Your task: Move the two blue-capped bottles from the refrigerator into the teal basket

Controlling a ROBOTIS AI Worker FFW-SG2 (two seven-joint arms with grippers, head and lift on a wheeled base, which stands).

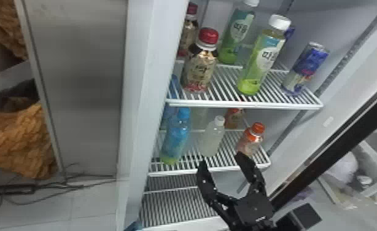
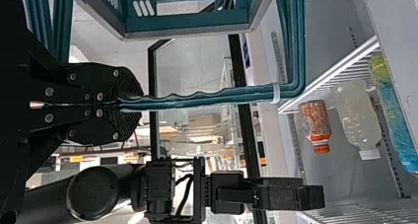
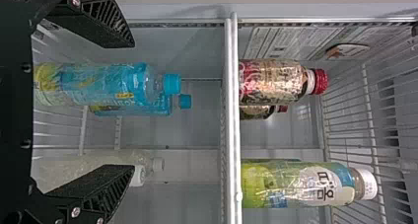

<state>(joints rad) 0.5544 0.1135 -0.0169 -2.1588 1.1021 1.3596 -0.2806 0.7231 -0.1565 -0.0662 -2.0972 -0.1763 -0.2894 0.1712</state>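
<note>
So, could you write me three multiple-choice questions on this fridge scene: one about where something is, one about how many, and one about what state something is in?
1. Relative to the upper shelf, where is the front blue-capped bottle?
A) Standing on it
B) On the next shelf down
C) On the floor

2. How many blue-capped bottles can be counted in the right wrist view?
A) One
B) Four
C) Two

3. What state is the left tool in?
A) Closed on the handle of the teal basket
B) Open and empty
C) Closed on a bottle

1: B, the head view shows it standing beneath the upper shelf.
2: C, one blue cap is nearer and a second is behind.
3: A, the handle runs out from between its closed fingers.
</note>
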